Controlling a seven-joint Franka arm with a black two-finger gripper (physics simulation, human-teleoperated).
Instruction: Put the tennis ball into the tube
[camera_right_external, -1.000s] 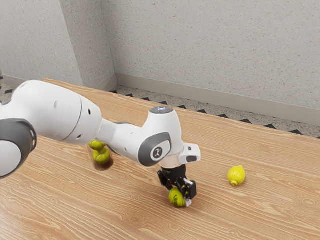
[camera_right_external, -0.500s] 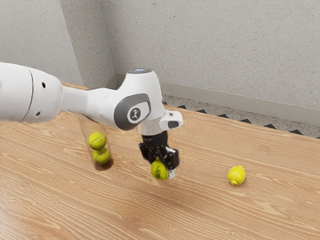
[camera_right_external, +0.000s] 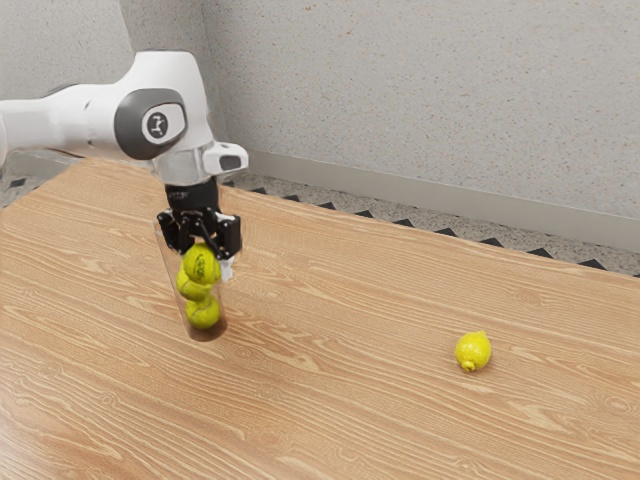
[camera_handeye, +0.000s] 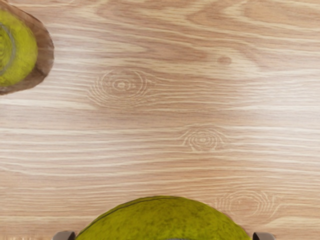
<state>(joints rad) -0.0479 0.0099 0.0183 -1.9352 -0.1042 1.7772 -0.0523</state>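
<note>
Held tennis ball (camera_right_external: 202, 264): gripped between both fingers of the pincer (camera_right_external: 202, 262), which was parted only by the ball's breadth. It was seen across the tube's upper part in the exterior view, but was shown apart from the tube in the wrist view, so it was judged to be beside the tube rather than in it.
Transparent tube (camera_right_external: 211, 332): stood on its base on the tabletop (camera_right_external: 340, 400), with an upper tennis ball (camera_right_external: 188, 289) and a lower tennis ball (camera_right_external: 203, 314) stacked inside.
Step in hand: judged to be the carry to the tube's mouth, with the drop still to be done.
Handling: enough height was called for, so that the ball's underside would pass over the rim; then the ball was to be centred above the mouth (the thin wall was easily misjudged) and lowered straight. The grip was best loosened only once the ball had been started within the mouth, and the fingers best lifted away vertically.
Risk: the tube might have been tipped by a sideways knock, or the ball shed outside by an off-centre release.
Tennis balls: three counted, one gripped and two in the tube.
Tube: one.
Lemon (camera_right_external: 473, 351): one, lying well apart, to be left alone.
Arm (camera_right_external: 178, 105): one, with one pincer.
</note>
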